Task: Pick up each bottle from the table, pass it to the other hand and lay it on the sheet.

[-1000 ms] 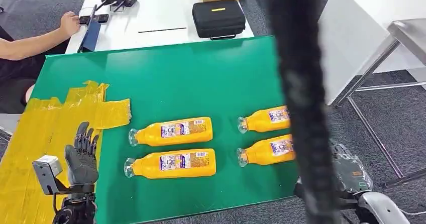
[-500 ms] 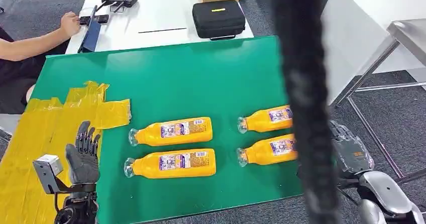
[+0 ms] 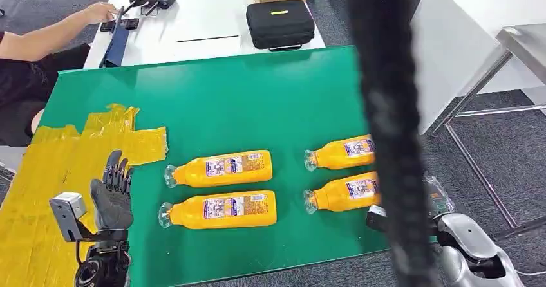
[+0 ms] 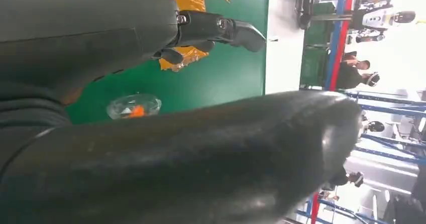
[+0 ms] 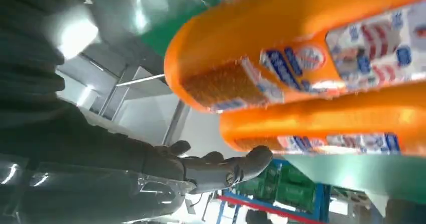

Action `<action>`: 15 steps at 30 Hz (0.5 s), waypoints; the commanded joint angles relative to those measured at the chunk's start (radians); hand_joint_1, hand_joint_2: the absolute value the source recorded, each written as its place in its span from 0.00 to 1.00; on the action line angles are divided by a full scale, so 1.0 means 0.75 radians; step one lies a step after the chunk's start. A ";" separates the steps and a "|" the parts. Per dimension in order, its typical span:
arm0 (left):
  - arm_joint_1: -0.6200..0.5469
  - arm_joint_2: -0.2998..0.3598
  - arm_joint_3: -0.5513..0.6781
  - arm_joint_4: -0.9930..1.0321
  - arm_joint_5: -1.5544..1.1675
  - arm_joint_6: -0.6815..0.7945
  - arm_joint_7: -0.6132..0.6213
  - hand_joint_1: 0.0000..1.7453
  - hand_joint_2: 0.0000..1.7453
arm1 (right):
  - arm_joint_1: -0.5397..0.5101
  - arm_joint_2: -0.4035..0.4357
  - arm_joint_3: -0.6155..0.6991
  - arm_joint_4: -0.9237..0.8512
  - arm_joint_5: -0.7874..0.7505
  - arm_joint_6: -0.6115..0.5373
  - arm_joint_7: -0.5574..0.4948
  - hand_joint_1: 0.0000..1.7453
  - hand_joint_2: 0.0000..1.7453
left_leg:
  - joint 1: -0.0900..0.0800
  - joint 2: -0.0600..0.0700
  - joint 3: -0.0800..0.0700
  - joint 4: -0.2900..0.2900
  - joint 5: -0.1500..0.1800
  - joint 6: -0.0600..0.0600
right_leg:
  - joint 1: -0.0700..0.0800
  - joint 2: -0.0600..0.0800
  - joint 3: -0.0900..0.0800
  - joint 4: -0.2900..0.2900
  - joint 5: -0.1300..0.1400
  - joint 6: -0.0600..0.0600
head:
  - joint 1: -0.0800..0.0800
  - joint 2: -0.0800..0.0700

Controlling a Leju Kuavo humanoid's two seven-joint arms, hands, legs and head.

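Four bottles (image 3: 221,167) at centre frame are showing glossy orange plastic with printed paper-like labels and clear caps. The sheet (image 3: 48,171) at lower left is looking like crinkled, shiny yellow film on a smooth matt green table (image 3: 244,100). The case (image 3: 279,23) at top centre is appearing matt black and finely textured.

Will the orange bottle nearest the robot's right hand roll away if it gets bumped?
Probably not far: the bottle lies on its side, but its body looks flattish. It looks full, so likely heavy for its size. Its smooth plastic might slip in the right hand.
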 commanded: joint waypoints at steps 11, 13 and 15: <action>-0.088 0.018 -0.055 0.138 0.038 0.015 0.011 0.00 0.00 | -0.065 0.006 0.101 0.263 0.006 0.111 0.064 0.00 1.00 | 0.002 0.000 0.007 -0.001 -0.002 -0.005 | 0.003 -0.002 0.008 -0.003 -0.001 -0.001 | 0.000 0.000; -0.074 0.023 -0.054 0.137 0.047 0.023 0.012 0.00 0.00 | -0.100 0.011 0.094 0.353 0.037 0.106 0.088 0.00 1.00 | 0.004 0.000 0.011 -0.001 -0.004 -0.007 | 0.004 -0.002 0.013 -0.004 -0.003 -0.002 | 0.000 0.000; -0.084 0.027 -0.057 0.161 0.054 0.024 0.010 0.00 0.00 | -0.132 0.026 0.096 0.441 0.048 0.092 0.078 0.00 1.00 | 0.003 0.001 0.010 -0.002 -0.002 -0.005 | 0.003 -0.001 0.011 -0.005 -0.001 -0.001 | 0.000 0.000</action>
